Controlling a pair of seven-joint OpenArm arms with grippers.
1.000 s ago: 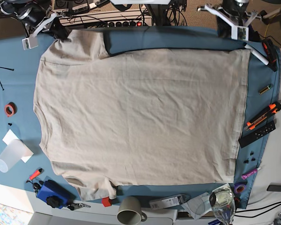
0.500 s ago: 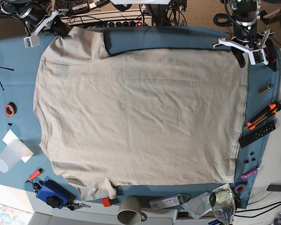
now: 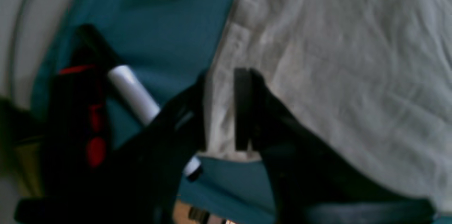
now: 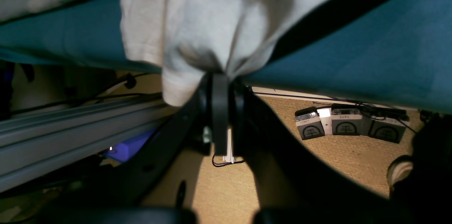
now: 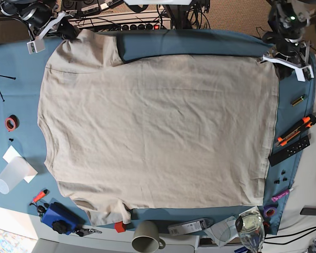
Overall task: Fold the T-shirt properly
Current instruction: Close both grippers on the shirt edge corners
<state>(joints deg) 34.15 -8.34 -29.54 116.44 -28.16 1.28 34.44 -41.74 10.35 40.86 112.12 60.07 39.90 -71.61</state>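
Both grippers at the T-shirt's [image 5: 158,132] far edge.
Right gripper [image 4: 220,86] clamps a sleeve; left gripper [image 3: 220,107] apparently straddles the hem corner, fingers apart.

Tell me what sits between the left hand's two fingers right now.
In the left wrist view, the hemmed corner of the T-shirt lies between the fingers of the left hand, over the blue cloth.

A robotics lab bench — power strip [image 5: 142,25], tangled cables [image 5: 95,20], scattered utility knife [image 5: 295,130] on the table cloth [image 5: 200,42].
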